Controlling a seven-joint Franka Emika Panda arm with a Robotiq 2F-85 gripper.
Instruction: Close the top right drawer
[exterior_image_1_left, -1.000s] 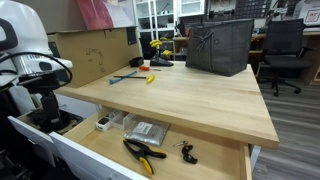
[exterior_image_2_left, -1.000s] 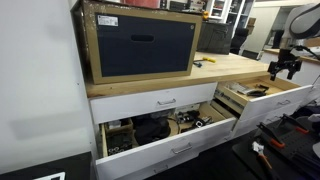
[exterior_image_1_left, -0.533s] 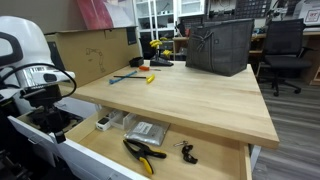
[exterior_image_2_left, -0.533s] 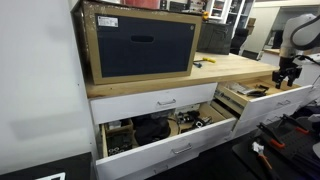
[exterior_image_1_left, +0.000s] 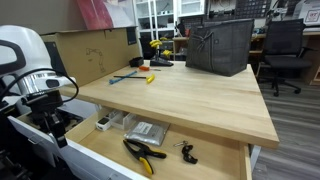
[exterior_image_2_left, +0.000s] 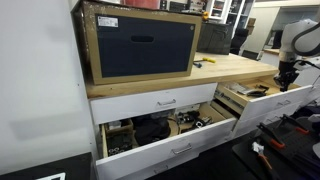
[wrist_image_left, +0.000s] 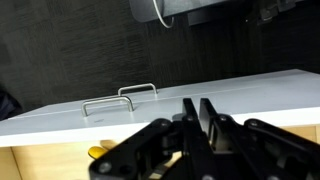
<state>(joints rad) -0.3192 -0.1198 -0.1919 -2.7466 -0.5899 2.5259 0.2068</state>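
Top right drawer (exterior_image_1_left: 215, 162) stands pulled well out from under the wooden worktop (exterior_image_1_left: 190, 95), its pale floor bare to us except for a pair of yellow-handled pliers (exterior_image_1_left: 143, 152), a grey plastic packet, some white trays and a few small bits. Its long white front panel (wrist_image_left: 235, 92) runs across the wrist view from side to side, slightly tilted, and the cabinet it must slide back into lies on the far side of that panel from the room.

We see the gripper (exterior_image_1_left: 58, 133) hanging right at the panel's top edge, toward one end of the front. In the wrist view the gripper (wrist_image_left: 197, 104) overlaps the white edge, and the small silver bar handle (wrist_image_left: 120, 98) sits off to the left of it along the same panel. The fingers are drawn together with barely a slit between them and hold nothing.

We judge that the coming push must run square to the panel's long axis, toward the cabinet, so the fingers need the panel's outer face between them and the drawer's inside.

Against the pictures from a second and half a second ago, the gripper (exterior_image_2_left: 287, 80) has come lower and closer to the panel, while the drawer has not moved at all.
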